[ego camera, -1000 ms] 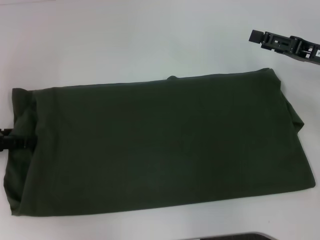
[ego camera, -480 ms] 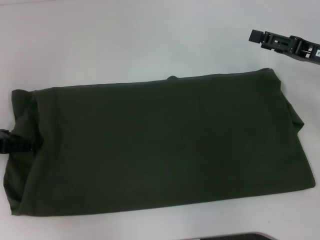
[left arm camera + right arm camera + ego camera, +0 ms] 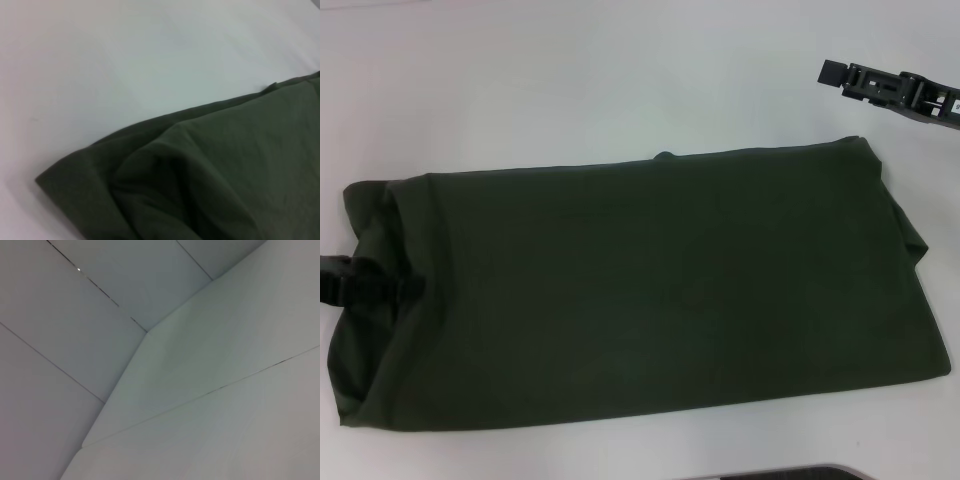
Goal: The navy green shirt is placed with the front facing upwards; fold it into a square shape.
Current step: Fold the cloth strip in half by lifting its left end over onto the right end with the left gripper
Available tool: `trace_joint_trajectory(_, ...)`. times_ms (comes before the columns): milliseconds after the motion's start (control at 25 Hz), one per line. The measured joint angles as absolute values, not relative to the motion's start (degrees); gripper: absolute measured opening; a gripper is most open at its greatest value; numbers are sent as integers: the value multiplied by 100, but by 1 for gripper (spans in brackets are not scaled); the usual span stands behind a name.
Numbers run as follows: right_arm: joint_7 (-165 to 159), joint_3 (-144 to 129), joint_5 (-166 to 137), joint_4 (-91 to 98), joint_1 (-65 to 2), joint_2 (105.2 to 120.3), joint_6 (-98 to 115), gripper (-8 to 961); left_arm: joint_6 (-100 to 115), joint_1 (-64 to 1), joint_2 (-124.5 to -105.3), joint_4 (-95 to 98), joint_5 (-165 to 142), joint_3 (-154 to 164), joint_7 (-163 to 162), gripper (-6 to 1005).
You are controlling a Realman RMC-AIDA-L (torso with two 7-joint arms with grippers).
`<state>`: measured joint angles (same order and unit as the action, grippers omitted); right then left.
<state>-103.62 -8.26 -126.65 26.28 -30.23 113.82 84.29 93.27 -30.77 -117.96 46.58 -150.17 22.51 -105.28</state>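
folded navy green shirt point(image 3: 640, 290), no lettering showing

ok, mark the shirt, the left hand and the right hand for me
shirt point(image 3: 650, 290): head view, middle of the folded cloth.
left hand point(image 3: 408, 289): head view, fingertips at the shirt's left end.
right hand point(image 3: 831, 73): head view, fingertip end, above the table beyond the shirt.

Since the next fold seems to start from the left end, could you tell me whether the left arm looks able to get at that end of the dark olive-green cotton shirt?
Probably yes: the left gripper already lies at the left end of the dark olive-green cotton shirt, with nothing in between.
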Motion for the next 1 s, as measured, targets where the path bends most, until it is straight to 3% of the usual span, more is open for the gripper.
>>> trace_joint_trajectory(1000, -10362, -826, -12665, 2637, -3024, 11382, 8429, 916, 9538, -3158, -11789, 4650, -15007, 2314, -10536, 819)
